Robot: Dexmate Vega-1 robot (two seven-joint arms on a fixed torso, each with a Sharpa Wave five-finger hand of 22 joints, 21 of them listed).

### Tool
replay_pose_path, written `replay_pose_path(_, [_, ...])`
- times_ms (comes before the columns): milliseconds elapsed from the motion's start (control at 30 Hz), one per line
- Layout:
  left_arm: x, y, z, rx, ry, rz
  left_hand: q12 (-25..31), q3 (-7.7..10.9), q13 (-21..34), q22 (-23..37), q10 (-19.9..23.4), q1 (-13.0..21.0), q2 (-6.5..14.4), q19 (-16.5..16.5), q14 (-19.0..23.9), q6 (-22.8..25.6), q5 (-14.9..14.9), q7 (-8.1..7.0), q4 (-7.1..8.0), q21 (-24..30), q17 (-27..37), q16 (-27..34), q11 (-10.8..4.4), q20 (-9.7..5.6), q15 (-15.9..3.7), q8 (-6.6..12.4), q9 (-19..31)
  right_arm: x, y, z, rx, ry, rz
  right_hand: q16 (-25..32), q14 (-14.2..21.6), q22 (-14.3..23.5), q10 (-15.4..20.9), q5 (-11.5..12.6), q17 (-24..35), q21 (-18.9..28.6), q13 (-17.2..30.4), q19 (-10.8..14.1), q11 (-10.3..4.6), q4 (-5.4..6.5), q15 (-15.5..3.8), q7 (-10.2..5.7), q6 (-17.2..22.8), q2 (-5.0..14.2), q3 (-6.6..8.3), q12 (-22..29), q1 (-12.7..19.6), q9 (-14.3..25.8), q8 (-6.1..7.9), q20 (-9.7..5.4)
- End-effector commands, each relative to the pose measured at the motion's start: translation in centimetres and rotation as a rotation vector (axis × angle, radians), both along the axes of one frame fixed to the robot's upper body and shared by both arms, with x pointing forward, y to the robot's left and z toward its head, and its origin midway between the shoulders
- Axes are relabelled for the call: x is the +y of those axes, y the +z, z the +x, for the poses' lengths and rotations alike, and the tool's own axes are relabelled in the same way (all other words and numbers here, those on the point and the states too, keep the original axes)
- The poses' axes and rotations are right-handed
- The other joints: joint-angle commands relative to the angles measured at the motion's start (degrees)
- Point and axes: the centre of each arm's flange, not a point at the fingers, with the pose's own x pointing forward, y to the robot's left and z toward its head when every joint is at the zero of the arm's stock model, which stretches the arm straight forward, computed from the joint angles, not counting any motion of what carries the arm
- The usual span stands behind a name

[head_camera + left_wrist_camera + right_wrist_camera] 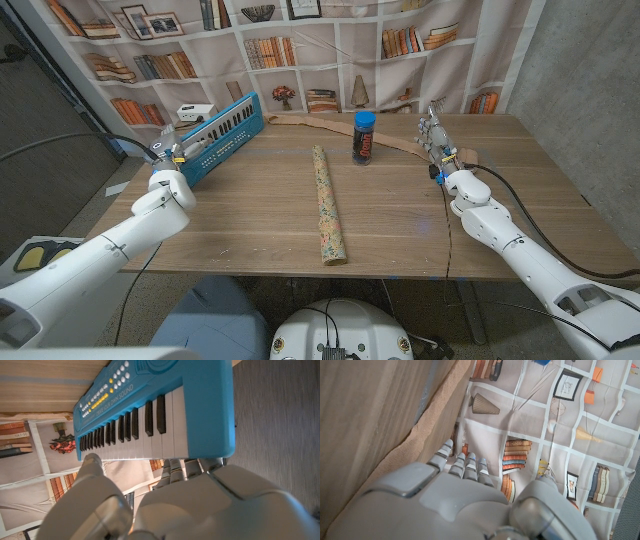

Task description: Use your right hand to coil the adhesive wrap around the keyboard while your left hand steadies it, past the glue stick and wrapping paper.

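Blue toy keyboard [222, 134] at the far left of the worktop [250, 230], tilted up on its long edge with one end raised, the near end clamped by the left hand [172, 152]; in the left wrist view, fingers [187, 467] tucked under the keyboard's [150, 415] edge and thumb alongside the white keys, most likely to keep the body propped and steady so wrap can pass around it. Tan adhesive wrap [320, 122] trailing as a long strip from just behind the keyboard, across the far side of the worktop, to the right hand [435, 135], well apart from the keyboard on the opposite side. Right hand [465, 467] raised beside the strip's end [420, 425], fingers extended close together; not pinching the wrap. Between keyboard and right hand: roll of patterned wrapping paper [329, 205] lying lengthwise down the middle, and an upright glue stick [363, 137] with a blue cap just beyond it, right beside the strip. Both probably in the way of any low sweep toward the keyboard, the glue stick easily toppled. Bookshelf-print backdrop [350, 40] behind the keyboard.
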Motion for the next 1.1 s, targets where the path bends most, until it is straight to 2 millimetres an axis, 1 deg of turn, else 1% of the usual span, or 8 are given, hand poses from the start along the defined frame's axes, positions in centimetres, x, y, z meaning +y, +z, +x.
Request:
replay_pose_path(33, [-1.0, -2.2, -0.1, -0.006, -0.058, -0.101, 0.8, 0.8, 0.7, 0.0, 0.7, 1.2, 0.4, 1.9, 2.0, 0.1, 0.3, -0.07, -0.14, 0.8, 0.2, 0.6, -0.73, -1.28, -1.33, 0.51, 0.5, 0.0, 0.3, 0.0, 0.003, 0.007, -0.016, 0.1, -0.3, 0.2, 0.2, -0.2, 0.1, 0.4, 0.1, 0.0, -0.22, -0.4, -0.48, -0.17, 0.4, 0.09, -0.09, 0.2, 0.5, 0.3, 0.25, 0.07])
replay_pose_path(167, [-1.3, -2.7, -0.4, -0.017, -0.071, -0.129, 1.9, 1.82, 1.8, -0.1, 1.9, 2.9, 1.3, 4.9, 5.3, 0.6, 0.6, -0.54, -0.43, 1.9, 0.4, 1.5, -1.34, -3.7, -3.3, 0.94, 1.0, -0.2, 0.3, -0.2, 0.005, 0.008, -0.014, 0.0, -0.4, 0.2, 0.2, -0.2, 0.1, 0.4, 0.1, 0.0, -0.27, -0.41, -0.49, -0.13, 0.4, 0.14, -0.07, 0.2, 0.5, 0.3, 0.25, 0.09])
replay_pose_path(367, [-1.7, -3.1, -0.7, -0.007, -0.073, -0.151, 6.6, 6.92, 6.1, 0.2, 5.4, 15.5, 6.1, 10.0, 14.8, 2.8, 4.0, -0.66, -1.86, 5.0, 2.9, 5.5, -2.78, -7.65, -8.09, 2.36, 3.2, -0.5, 0.1, -0.5, 0.011, 0.008, -0.015, 0.0, -0.4, 0.2, 0.1, -0.2, 0.1, 0.4, 0.1, 0.0, -0.42, -0.42, -0.53, -0.28, 0.4, 0.21, -0.04, 0.1, 0.5, 0.3, 0.24, 0.06])
replay_pose_path(500, [-1.8, -3.1, -0.8, -0.025, -0.073, -0.18, 15.7, 7.95, 12.9, 1.1, 12.4, 24.2, 7.4, 13.8, 24.1, 10.2, 7.1, -4.1, -1.9, 8.9, 8.7, 12.2, -5.61, -10.58, -11.75, 6.0, 7.7, -0.6, 0.0, -0.5, 0.014, 0.013, -0.013, 0.1, -0.4, 0.2, 0.1, -0.2, 0.1, 0.4, 0.1, 0.0, -0.46, -0.43, -0.52, -0.31, 0.4, 0.23, -0.03, 0.1, 0.5, 0.3, 0.23, 0.09])
replay_pose_path(567, [-1.9, -3.2, -0.9, -0.033, -0.075, -0.179, 25.0, 8.15, 20.2, 2.8, 20.4, 31.5, 7.2, 15.7, 33.9, 17.1, 9.9, -5.85, -2.06, 13.0, 13.9, 18.4, -8.1, -12.79, -15.58, 11.79, 13.4, -0.7, 0.0, -0.5, 0.015, 0.02, -0.003, 0.0, -0.4, 0.2, 0.1, -0.2, 0.1, 0.4, 0.1, 0.0, -0.45, -0.43, -0.51, -0.32, 0.4, 0.25, -0.02, 0.1, 0.5, 0.3, 0.22, 0.08])
replay_pose_path(800, [-2.6, -3.1, -0.6, 0.012, -0.111, -0.173, 42.3, 4.6, 42.1, 15.0, 23.0, 47.2, 5.8, 11.2, 37.3, 19.7, 16.4, -8.79, -1.54, 28.9, 28.2, 23.6, -10.25, -15.02, -17.05, 28.21, 34.4, -0.8, 0.0, -0.5, 0.014, 0.022, -0.006, 0.1, -0.3, 0.2, 0.1, -0.2, 0.1, 0.4, 0.1, 0.1, -0.49, -0.45, -0.56, -0.48, 0.4, 0.33, 0.02, 0.1, 0.5, 0.3, 0.22, 0.18])
replay_pose_path(967, [-3.2, -3.1, -0.5, -0.023, -0.14, -0.169, 44.4, 2.11, 43.7, 23.5, 25.2, 50.2, 3.7, 9.0, 38.3, 22.6, 21.3, -8.98, -0.82, 38.6, 38.8, 30.0, -8.96, -15.09, -14.83, 37.14, 45.8, -1.2, -0.2, -0.6, 0.019, 0.014, 0.003, 0.1, -0.3, 0.2, 0.1, -0.2, 0.1, 0.4, 0.1, 0.1, -0.53, -0.46, -0.61, -0.52, 0.3, 0.39, 0.05, 0.1, 0.5, 0.3, 0.21, 0.2])
replay_pose_path(1100, [-3.6, -3.0, -0.4, -0.07, -0.158, -0.16, 46.3, 2.32, 44.7, 26.9, 27.2, 50.4, 3.6, 8.6, 39.1, 24.3, 24.1, -8.71, -0.67, 42.0, 41.5, 31.7, -8.69, -15.01, -15.87, 39.89, 49.1, -1.5, -0.3, -0.7, 0.021, 0.008, 0.011, 0.1, -0.3, 0.2, 0.1, -0.2, 0.1, 0.4, 0.1, 0.1, -0.58, -0.47, -0.65, -0.55, 0.4, 0.42, 0.06, 0.1, 0.5, 0.3, 0.23, 0.23])
